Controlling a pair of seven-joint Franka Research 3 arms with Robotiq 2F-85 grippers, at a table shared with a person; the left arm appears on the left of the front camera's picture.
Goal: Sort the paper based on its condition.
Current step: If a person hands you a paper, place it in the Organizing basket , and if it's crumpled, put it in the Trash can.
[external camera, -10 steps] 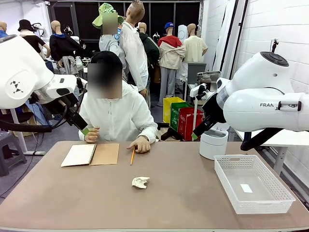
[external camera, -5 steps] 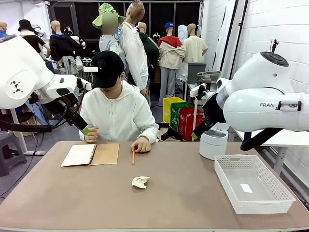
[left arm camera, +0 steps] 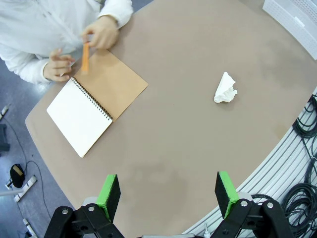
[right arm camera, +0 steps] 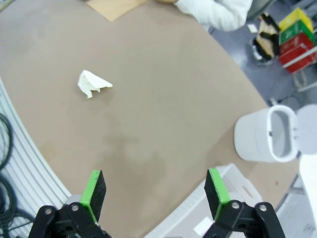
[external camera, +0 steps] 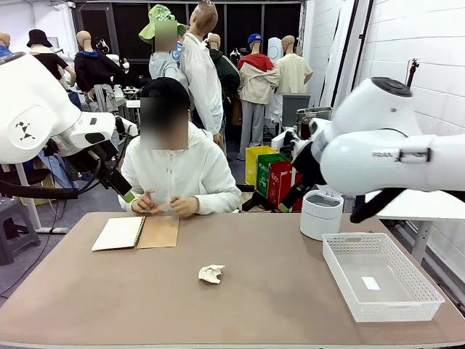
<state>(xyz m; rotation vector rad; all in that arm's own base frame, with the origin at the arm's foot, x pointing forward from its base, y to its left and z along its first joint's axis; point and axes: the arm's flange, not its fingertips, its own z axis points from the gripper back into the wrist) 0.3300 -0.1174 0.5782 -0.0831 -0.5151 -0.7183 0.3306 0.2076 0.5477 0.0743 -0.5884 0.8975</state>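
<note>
The crumpled paper [external camera: 211,274] is sat mid-table [external camera: 290,298], untouched. The left hand [left arm camera: 167,191] and right hand [right arm camera: 154,191] are both spread wide, empty. It could easily get flicked away if it's pinched off-centre.

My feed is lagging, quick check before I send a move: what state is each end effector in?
Left end effector: open, holding nothing.
Right end effector: open, holding nothing.
</note>
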